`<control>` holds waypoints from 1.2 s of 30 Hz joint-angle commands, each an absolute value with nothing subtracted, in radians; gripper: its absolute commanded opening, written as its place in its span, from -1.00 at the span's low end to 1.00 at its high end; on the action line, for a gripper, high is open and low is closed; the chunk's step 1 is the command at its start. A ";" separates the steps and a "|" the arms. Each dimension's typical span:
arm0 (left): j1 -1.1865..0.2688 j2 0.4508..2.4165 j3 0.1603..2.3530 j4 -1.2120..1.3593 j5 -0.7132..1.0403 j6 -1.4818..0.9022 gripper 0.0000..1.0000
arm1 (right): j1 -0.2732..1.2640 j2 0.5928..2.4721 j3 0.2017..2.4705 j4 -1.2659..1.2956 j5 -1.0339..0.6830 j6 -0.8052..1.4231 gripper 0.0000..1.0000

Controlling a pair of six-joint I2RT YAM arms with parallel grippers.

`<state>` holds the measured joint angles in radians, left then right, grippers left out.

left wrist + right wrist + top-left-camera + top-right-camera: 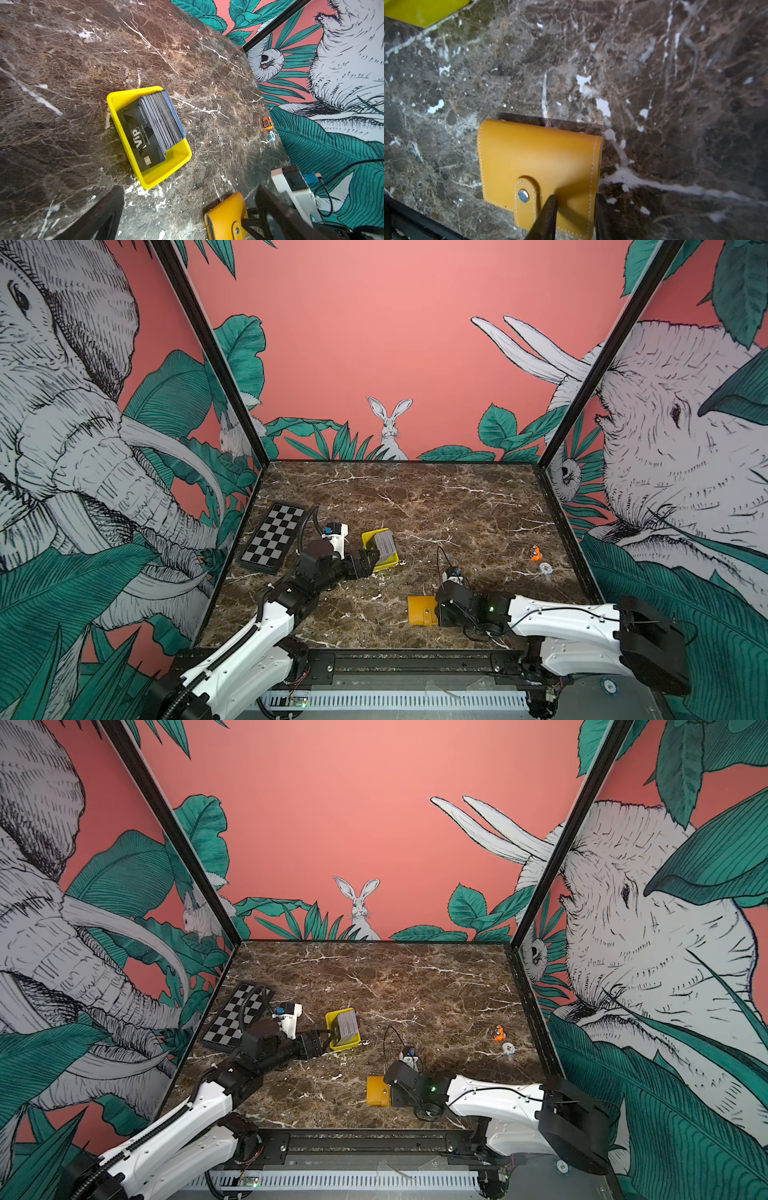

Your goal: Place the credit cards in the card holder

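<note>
Right wrist view, M: right fingers [548, 216] are partly closed astride the stitched side edge of the card holder [537, 162]. One tip is on its face just beside the snap tab [526, 195], and one is at or just off the edge, above the tabletop [654, 83]. Clamped or only resting: cannot tell.

J: Holder state?

M: Folded flat, tab snapped down. It lies well apart from the yellow tray [166, 172], on the arm-base side of it.

J: Left side?

M: Left wrist view: left fingers [104, 212] are spread wide with nothing between them, just short of the tray's near corner. Inside the tray the credit cards [153, 124] stand on edge, leaning, a VIP face outermost.

J: Step, then?

M: My reading: securing the holder ahead of opening, with no card lifted. The next move calls for pinning the holder firmly, popping the snap, and folding the cover back to expose the inside. Only then is a single card worth pinching off the stack.
</note>
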<state>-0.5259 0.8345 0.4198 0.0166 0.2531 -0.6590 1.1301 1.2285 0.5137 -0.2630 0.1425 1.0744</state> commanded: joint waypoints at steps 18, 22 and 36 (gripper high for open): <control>-0.528 0.902 0.433 0.073 0.322 -0.668 0.96 | 1.135 1.097 0.571 -0.288 0.163 0.839 -0.20; -0.528 0.906 0.438 0.069 0.329 -0.660 0.95 | 1.137 1.023 0.539 -0.326 0.085 0.819 -0.19; -0.527 0.925 0.467 0.044 0.333 -0.650 0.94 | 1.170 1.015 0.437 -0.206 -0.144 0.835 -0.45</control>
<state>-0.5259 0.9226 0.4347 0.0536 0.3229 -0.6582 1.1599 0.9947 0.4427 -0.2646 -0.0875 0.8436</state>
